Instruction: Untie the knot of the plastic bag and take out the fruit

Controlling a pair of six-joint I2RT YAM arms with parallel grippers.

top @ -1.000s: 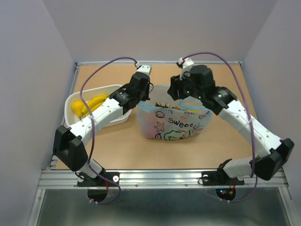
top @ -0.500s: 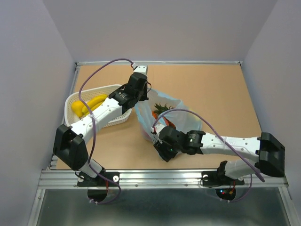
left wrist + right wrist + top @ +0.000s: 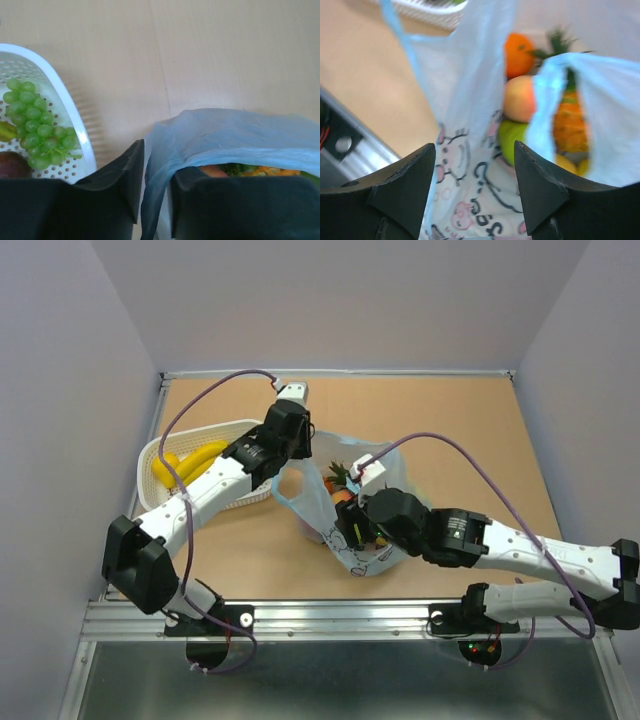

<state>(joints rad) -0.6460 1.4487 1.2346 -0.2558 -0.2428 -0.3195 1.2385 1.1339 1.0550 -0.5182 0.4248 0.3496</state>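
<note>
— Tan tabletop [image 3: 470, 430]: where did we see the thin light-blue plastic bag [image 3: 312, 502]?
— Mid-table, assorted small fruit [image 3: 519, 97] inside; our left gripper [image 3: 156, 167] stood partly open around its edge, right gripper [image 3: 475, 155] gaped beside it.

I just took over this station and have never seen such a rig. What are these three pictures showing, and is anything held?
Two white-and-black robot arms work over a brown table. One picture looks down from above; the other two come from a camera on each wrist, its black fingers at the bottom. The left gripper is partly open around the edge of the blue plastic bag, beside a white basket of grapes and bananas. The right gripper is open, facing the bag's open mouth; the fruit lies inside.
</note>
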